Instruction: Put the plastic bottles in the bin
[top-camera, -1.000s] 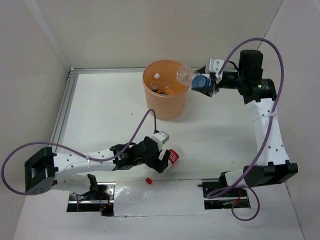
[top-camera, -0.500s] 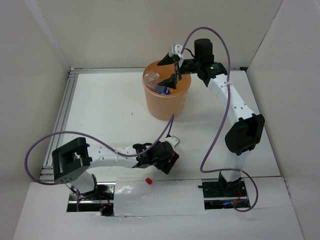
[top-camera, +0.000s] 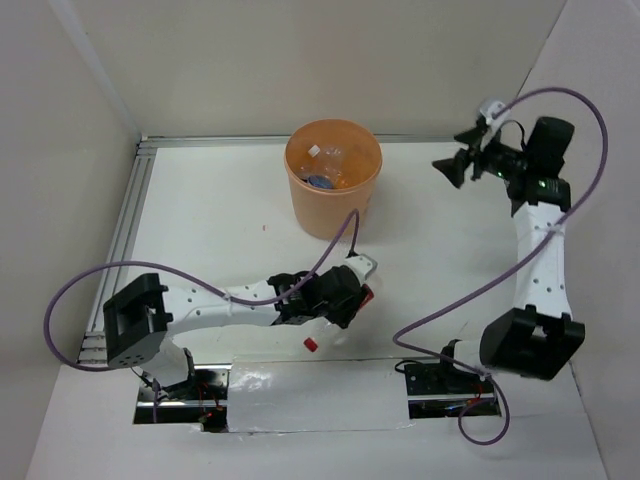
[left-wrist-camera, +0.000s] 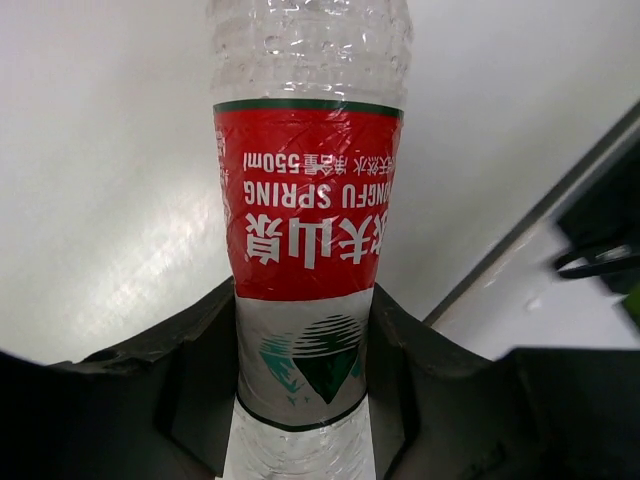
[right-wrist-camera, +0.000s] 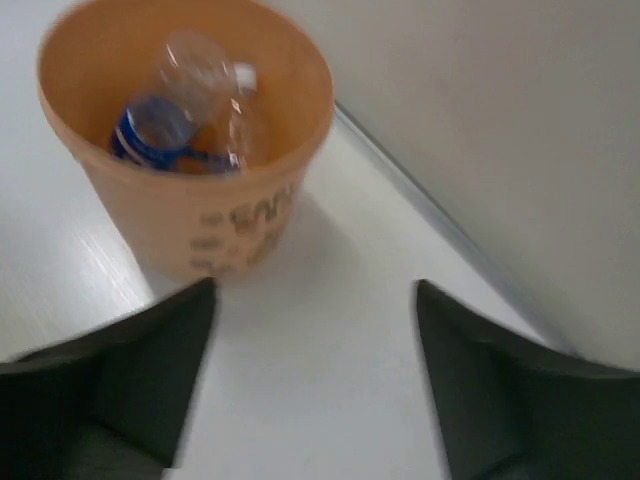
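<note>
Just above the table (top-camera: 200, 230), near its front edge, centre: bottle (left-wrist-camera: 310, 200), red label, pinched across its body by the left gripper (left-wrist-camera: 305, 340), long axis running straight out between the jaws.

Bin (top-camera: 305, 200): well apart, beyond the bottle toward the far wall; other bottles (right-wrist-camera: 160, 130) lie inside.

Right gripper (top-camera: 455, 168): spread, empty, to the right of the bin.

Judgement: the carry falls to the left arm.

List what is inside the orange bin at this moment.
The orange bin holds a blue-labelled bottle and a clear bottle lying over it. These two cover the bottom, so whether more bottles lie beneath them, and how many, cannot be told.
</note>
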